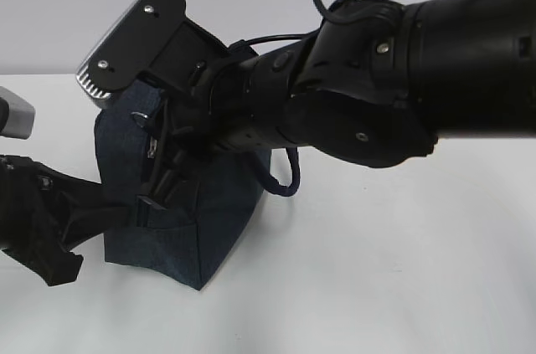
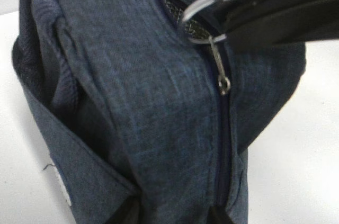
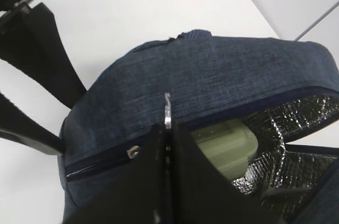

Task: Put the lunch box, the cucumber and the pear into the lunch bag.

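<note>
1. The table (image 1: 402,270) is plain white and matte, with soft shadows under the bag and the arms; behind it stands a pale grey-white wall, and two thin vertical lines run up that wall.
2. The lunch bag (image 1: 218,220) stands on the left half of the table, dark navy denim-like fabric, one lower corner pointing toward the camera; its looped handle (image 1: 289,178) hangs out on the right side.
3. The right end effector (image 3: 168,144) reaches across from the right over the top of the bag and is clenched on the metal ring pull (image 2: 204,20) of the zipper, the ring nipped between its black fingers.
4. The right wrist view shows the bag partly unzipped: silver lining (image 3: 296,123) shows in the opening, and the pale sage-green lunch box (image 3: 228,147) lies inside.
5. The left end effector (image 1: 126,213) comes in low from the left, its fingers set against the bag's side, open and apart.
6. Cucumber and pear do not show in any view.
</note>
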### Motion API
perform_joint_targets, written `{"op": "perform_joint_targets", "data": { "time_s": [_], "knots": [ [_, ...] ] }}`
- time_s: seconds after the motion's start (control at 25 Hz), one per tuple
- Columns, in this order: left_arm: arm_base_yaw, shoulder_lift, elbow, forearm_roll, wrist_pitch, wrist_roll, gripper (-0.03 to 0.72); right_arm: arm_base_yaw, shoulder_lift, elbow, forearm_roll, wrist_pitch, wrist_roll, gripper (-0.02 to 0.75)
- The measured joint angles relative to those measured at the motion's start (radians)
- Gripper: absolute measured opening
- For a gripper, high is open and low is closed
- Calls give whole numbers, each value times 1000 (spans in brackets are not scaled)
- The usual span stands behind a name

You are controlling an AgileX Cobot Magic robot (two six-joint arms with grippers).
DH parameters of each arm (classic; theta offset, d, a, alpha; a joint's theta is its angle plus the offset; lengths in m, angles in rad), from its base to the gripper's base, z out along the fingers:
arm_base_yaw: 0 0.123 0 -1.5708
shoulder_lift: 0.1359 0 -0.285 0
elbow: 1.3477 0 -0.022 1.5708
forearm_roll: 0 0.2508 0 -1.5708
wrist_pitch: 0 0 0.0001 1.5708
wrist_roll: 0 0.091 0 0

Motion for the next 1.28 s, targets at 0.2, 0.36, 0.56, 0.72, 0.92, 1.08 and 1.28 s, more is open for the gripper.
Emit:
{"op": "perform_joint_targets", "data": {
  "time_s": [0.2,0.36,0.56,0.72,0.92,1.08,1.28],
  "knots": [
    [0,1,0,0,-4,0,239,0,0,0,0,0,4,0],
    [0,2,-11,0,-31,0,239,0,0,0,0,0,16,0],
    [0,42,-41,0,-25,0,237,0,0,0,0,0,22,0],
    [0,67,-51,0,-10,0,88,0,-1,0,0,0,24,0],
    [0,67,-51,0,-2,0,23,0,-2,0,0,-2,24,0],
    [0,67,-51,0,-1,0,21,0,-2,0,0,-4,24,0],
    [0,67,-51,0,-1,0,20,-8,-2,-23,0,-5,24,0]
  ]
}}
